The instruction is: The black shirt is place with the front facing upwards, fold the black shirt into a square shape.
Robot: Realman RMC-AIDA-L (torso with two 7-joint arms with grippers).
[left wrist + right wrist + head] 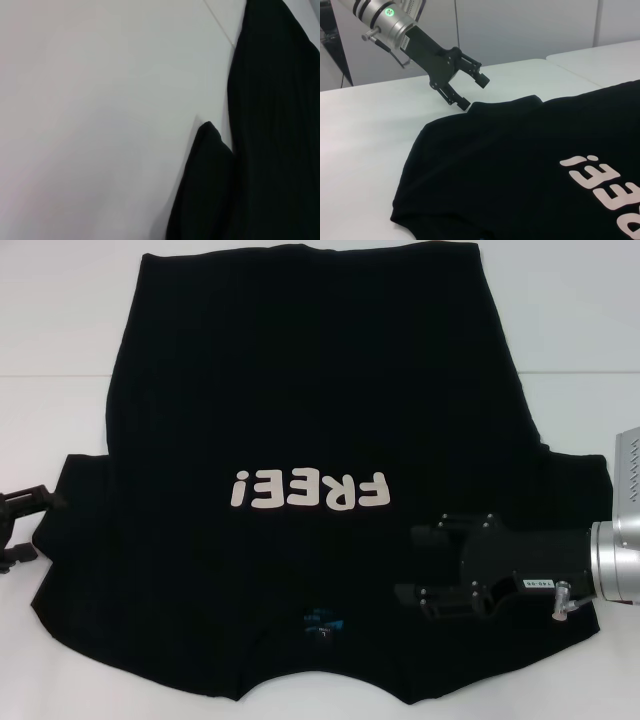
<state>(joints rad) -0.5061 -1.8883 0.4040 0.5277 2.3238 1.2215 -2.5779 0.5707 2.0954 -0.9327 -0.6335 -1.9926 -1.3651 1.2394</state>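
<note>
The black shirt [310, 420] lies flat on the white table [60, 360], front up, not yet folded. Its long axis runs 12 to 6 o'clock in the head view: hem at 12, collar and small blue neck label [325, 621] at 6, nearest my body. The cream lettering [308, 490] sits across the chest. The sleeves spread toward 9 and 3 o'clock.

My right gripper [415, 562] is over the shirt, on the 3 o'clock side of the neck label, just below the lettering. Its jaws are open and hold nothing. They point toward 9 o'clock, across the shirt's long axis. Whether the fingertips touch the cloth I cannot tell from above.

My left gripper [474, 90] is at the 9 o'clock edge, at the tip of the left sleeve [75, 480]. The right wrist view shows its jaws open, with the sleeve corner just beside the lower finger and not yet pinched. The left wrist view shows only bare table, the sleeve and the side of the shirt's body.

Judgement: the first fold turns on the sleeves. The left gripper is nearer to a graspable edge, the cloth lying toward 3 o'clock from it. The right gripper is well inside the outline, so its own sleeve edge [600, 540] lies behind it toward 3 o'clock.
</note>
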